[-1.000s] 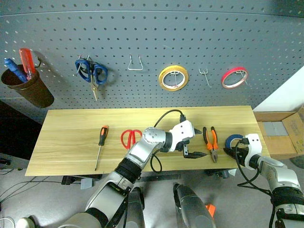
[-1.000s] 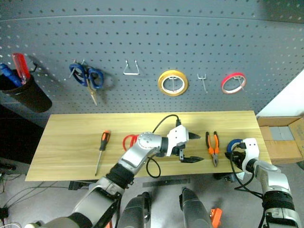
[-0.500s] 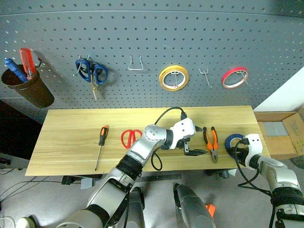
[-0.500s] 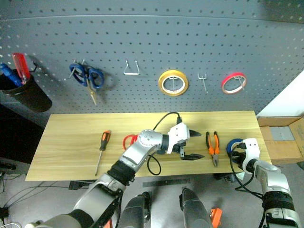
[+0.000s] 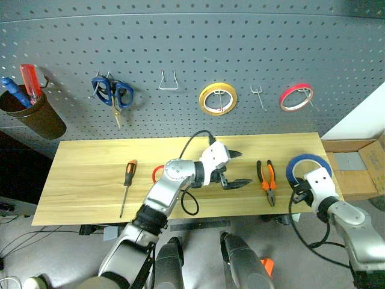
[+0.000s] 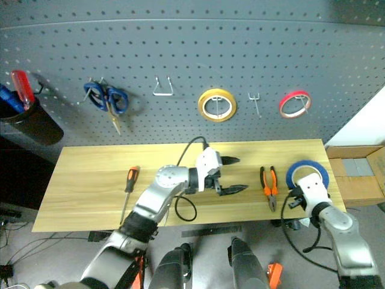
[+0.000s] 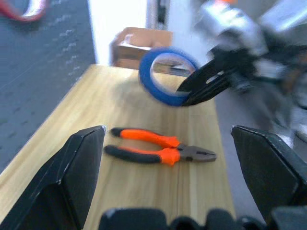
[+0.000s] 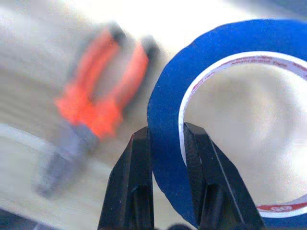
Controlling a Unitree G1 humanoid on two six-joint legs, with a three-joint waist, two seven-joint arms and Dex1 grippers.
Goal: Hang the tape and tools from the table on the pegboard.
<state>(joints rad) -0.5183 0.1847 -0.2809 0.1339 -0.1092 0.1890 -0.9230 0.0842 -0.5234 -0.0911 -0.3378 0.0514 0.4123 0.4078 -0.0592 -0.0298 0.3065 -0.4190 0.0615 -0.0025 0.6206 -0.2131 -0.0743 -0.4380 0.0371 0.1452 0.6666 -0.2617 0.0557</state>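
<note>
Above table point(image 5: 90, 168), upright blue tape point(image 5: 307, 166)

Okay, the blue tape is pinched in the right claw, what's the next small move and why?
Probably carry the wide blue tape ring up toward the bare metal double hook on the dark grey pegboard. The right claw grips the ring's wall, and the ring is raised off the pale wooden table.

Red-handled scissors point(image 5: 157, 174) mostly hidden behind left arm, just beside screwdriver point(image 5: 126, 183). Pliers point(image 8: 91, 115) blurred in right wrist view. Cardboard box point(image 5: 355, 171) past tabletop point(image 5: 90, 180) cut off by frame edge.
</note>
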